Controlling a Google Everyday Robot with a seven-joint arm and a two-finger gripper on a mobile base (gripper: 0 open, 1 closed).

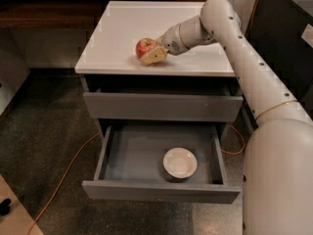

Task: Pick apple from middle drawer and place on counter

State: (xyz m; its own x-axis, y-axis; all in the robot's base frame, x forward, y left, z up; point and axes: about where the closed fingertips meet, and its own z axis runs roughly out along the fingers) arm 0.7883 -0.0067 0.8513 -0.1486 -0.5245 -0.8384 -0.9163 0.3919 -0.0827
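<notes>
While white robot arm (244, 67) reaches in from right of frame, two-finger gripper (150, 54) sits clamped on small red-and-yellow apple (144, 46), which rests on matte white counter (122, 28), upper centre. Below, wide dark-grey middle drawer (137, 155) pulled open, round white bowl (180, 162) inside. Speckled dark floor (39, 131) around cabinet; orange cable (68, 173) lower left.

The white counter (122, 28) bears the apple (144, 46), with the end effector (152, 55) against it.
</notes>
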